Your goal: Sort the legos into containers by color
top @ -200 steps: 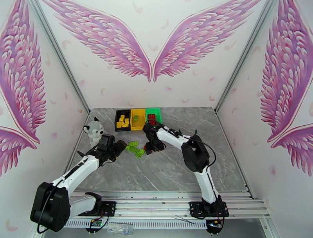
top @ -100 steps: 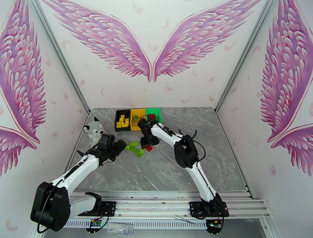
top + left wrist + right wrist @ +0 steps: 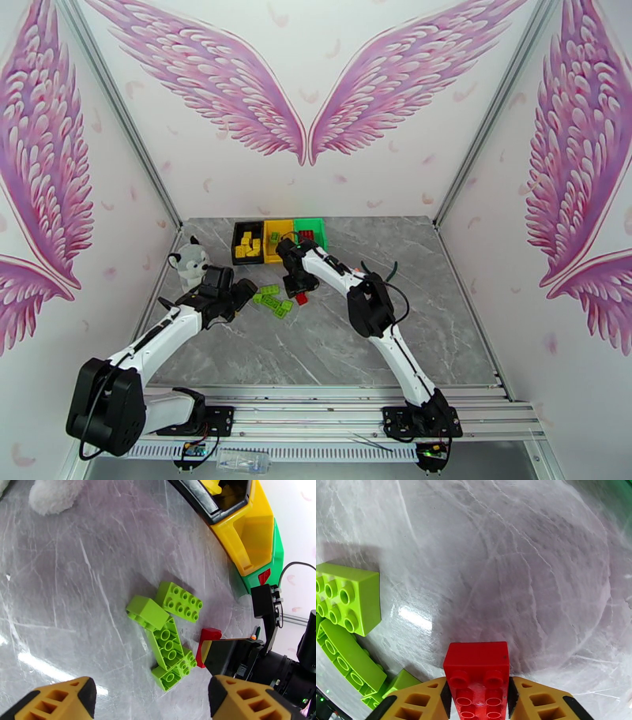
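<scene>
The right gripper [image 3: 476, 689] was clamped on a red lego [image 3: 476, 659], its fingers pressing two opposite sides. The brick sat low at the desk [image 3: 521, 559], lifted or resting I could not tell, just right of the green legos [image 3: 168, 638]. That hold looked meant for a carry to the far bins. In the top view the green bin [image 3: 310, 220] held red pieces, the yellow bin [image 3: 278, 257] a green one, and the black bin [image 3: 235, 241] yellow ones, so red probably belonged in the green bin. The left gripper [image 3: 152, 695] hovered with fingers wide apart on the near-left side of the green cluster, seemingly lined up to take one next without crowding the right arm.
</scene>
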You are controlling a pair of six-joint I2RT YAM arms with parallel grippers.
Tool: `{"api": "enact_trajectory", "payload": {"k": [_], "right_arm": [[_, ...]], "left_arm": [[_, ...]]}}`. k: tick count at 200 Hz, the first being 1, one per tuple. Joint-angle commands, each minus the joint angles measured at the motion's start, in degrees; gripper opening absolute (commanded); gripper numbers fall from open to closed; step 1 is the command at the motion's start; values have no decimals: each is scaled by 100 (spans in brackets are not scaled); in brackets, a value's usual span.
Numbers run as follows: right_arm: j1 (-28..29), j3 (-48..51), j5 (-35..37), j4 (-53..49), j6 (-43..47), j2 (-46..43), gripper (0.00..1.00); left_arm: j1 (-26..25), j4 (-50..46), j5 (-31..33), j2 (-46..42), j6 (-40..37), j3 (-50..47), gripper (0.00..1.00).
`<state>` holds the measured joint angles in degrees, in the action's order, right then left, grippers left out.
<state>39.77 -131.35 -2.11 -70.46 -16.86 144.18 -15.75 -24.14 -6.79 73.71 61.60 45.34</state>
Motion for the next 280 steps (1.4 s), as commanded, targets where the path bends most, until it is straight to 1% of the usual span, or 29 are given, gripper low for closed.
{"api": "enact_trajectory", "payload": {"k": [1,24,53,73,96,122,145,167,177,201,227,237,245,259,280], "right_arm": [[-13,122,122,46,-60,-186,41],[-44,297,108,133,-137,-470,40],[-206,728,-12,358,-295,-996,39],[-394,953,-136,482,-443,-1332,38],[-716,944,-345,550,-626,-1537,38],[-1121,468,-583,495,-845,-1424,39],[-1466,-486,-887,299,-1050,-959,39],[-1741,-1346,-1307,334,-1402,-468,41],[-1866,-1540,-1523,531,-1631,-335,43],[-2094,-1552,-2053,1291,-2203,-152,48],[-2197,-1648,-2514,2001,-2645,64,54],[-2204,-1715,-2667,2153,-2781,184,57],[-2206,-1748,-2788,2267,-2859,243,57],[-2186,-1741,-2869,2340,-2906,279,58],[-2114,-1602,-2777,2256,-2731,139,58]], "left_arm": [[20,-16,-84,165,-79,318,79],[-55,141,-219,471,-99,552,78],[-280,430,-467,1142,-97,1072,77],[-433,790,-748,1694,5,1517,77],[-566,1325,-1231,2405,250,2151,76],[-616,1639,-1517,3109,456,3088,75],[-574,1732,-1553,3534,628,3832,75],[-539,1564,-1562,3850,576,4534,75],[-535,1436,-1577,3948,512,4758,75],[-509,1175,-1563,4043,340,5034,75],[-449,1060,-1611,4007,282,4911,74],[-433,1050,-1607,3953,279,4801,74],[-419,1039,-1591,3893,257,4714,74],[-404,914,-1520,3791,156,4638,74],[-402,664,-1380,3641,-52,4578,74]]}}
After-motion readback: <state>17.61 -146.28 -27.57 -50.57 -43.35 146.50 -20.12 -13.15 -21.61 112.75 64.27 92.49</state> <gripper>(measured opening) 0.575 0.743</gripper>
